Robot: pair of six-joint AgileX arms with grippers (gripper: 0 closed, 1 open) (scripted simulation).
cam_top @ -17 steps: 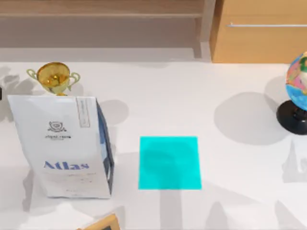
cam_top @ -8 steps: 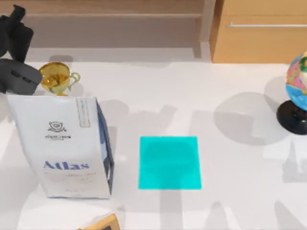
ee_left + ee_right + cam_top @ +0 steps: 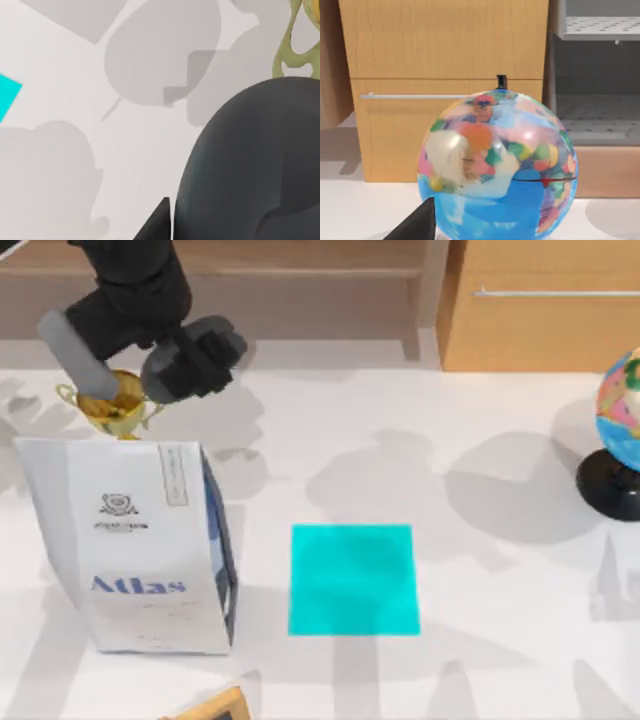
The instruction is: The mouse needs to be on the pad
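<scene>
Holding the mouse [image 3: 195, 358] up in the air is my left gripper [image 3: 170, 345], at the back left of the table [image 3: 500, 580], just above the gold cup [image 3: 110, 405]. The gripper is closed on the mouse. In the left wrist view the mouse is a big, dark, round shape close to the camera, with the white table far below it.

The pad [image 3: 354, 580] lies flat near the middle of the table, well apart from the mouse. Nothing is on it yet, so I think the carry is only partly done.

I think the mouse is light and hard. Its shell looks smooth, so it could slip or turn if the grip is loose. The best place to hold it is across its two long sides, near the middle, so it hangs level. I would move slowly and put it down gently, because a drop could make it bounce off the thin pad.

My right gripper [image 3: 415, 225] is parked beside the globe [image 3: 622, 415], at the right edge of the table. I cannot tell if it is open or closed.

Now I count:
- one mouse
- one blue-green pad
- one white bag [image 3: 130, 540] with "Atlas" on it, between the cup and the front edge
- one gold cup
- one globe
- one wooden-framed thing [image 3: 215, 708], of which I see just a corner at the front
- two arms, one busy and one resting
</scene>
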